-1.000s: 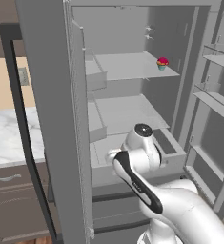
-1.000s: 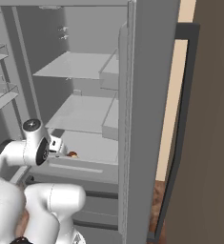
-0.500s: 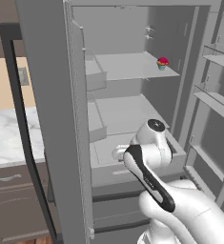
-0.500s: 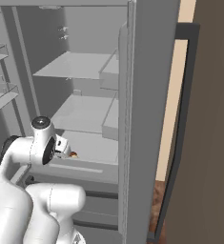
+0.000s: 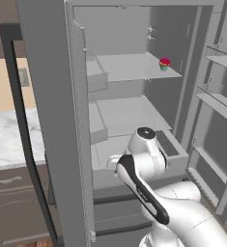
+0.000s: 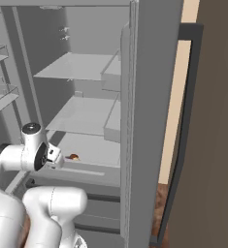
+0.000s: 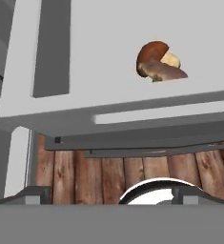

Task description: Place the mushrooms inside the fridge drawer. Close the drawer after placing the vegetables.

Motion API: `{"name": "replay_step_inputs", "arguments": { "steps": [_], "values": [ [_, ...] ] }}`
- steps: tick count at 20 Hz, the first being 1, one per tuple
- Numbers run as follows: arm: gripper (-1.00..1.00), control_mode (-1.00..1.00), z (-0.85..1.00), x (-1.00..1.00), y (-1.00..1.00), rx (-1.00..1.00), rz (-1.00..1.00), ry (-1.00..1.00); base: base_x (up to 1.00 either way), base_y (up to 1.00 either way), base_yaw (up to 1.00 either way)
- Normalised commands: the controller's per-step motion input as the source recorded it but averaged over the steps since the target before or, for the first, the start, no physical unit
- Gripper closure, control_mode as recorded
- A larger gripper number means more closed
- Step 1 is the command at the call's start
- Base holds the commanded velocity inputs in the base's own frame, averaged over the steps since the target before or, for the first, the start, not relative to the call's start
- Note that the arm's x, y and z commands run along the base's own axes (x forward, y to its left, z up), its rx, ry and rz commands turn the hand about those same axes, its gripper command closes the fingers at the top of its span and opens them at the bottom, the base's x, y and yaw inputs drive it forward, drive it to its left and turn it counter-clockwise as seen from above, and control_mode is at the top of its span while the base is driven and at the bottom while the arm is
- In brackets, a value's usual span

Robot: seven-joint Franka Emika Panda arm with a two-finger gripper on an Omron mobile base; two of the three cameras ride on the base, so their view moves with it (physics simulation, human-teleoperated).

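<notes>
The mushrooms [image 7: 158,64], brown caps over a pale stem, lie on the floor of the fridge drawer [image 7: 99,43]. In the right base view the mushrooms [image 6: 74,157] show as a small brown spot in the pulled-out drawer [image 6: 84,172]. The light-grey drawer [image 5: 105,153] stands open below the lower shelf, its slot handle facing me. My gripper [image 7: 116,198] is open and holds nothing. It hovers in front of the drawer's front edge and a little below it. Seen from the right base camera, the gripper [image 6: 56,156] sits just left of the mushrooms, apart from them.
A pink-topped cupcake [image 5: 164,64] stands on the upper fridge shelf. The open fridge door [image 5: 52,120] stands close on the left, the other door [image 6: 149,111] on the right. Wooden floor [image 7: 132,171] lies under the drawer. A marble counter [image 5: 8,140] lies to the far left.
My wrist has turned and the hand has drawn back and dropped slightly in front of the drawer. The mushrooms and the drawer have not moved.
</notes>
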Motion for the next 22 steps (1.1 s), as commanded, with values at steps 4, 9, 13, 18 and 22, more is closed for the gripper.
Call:
{"name": "replay_step_inputs", "arguments": {
  "steps": [4, 9, 13, 18, 22],
  "values": [
    [-1.0, -1.0, -1.0, -0.01, -0.09, 0.0, 0.0, 0.08, 0.0, 0.0, 0.0],
    [-1.0, -1.0, -1.0, 0.24, -0.24, 0.01, 0.01, 0.21, 0.0, 0.0, 0.0],
    [-1.0, -1.0, -0.99, 0.36, -0.44, 0.17, 0.03, 0.1, 0.0, 0.0, 0.0],
    [-1.0, -1.0, -1.0, 0.34, -0.44, 0.19, 0.08, -0.09, 0.0, 0.0, 0.0],
    [-1.0, -1.0, -0.88, 0.38, -0.43, 0.13, 0.08, -0.25, 0.0, 0.0, 0.0]
  ]
}}
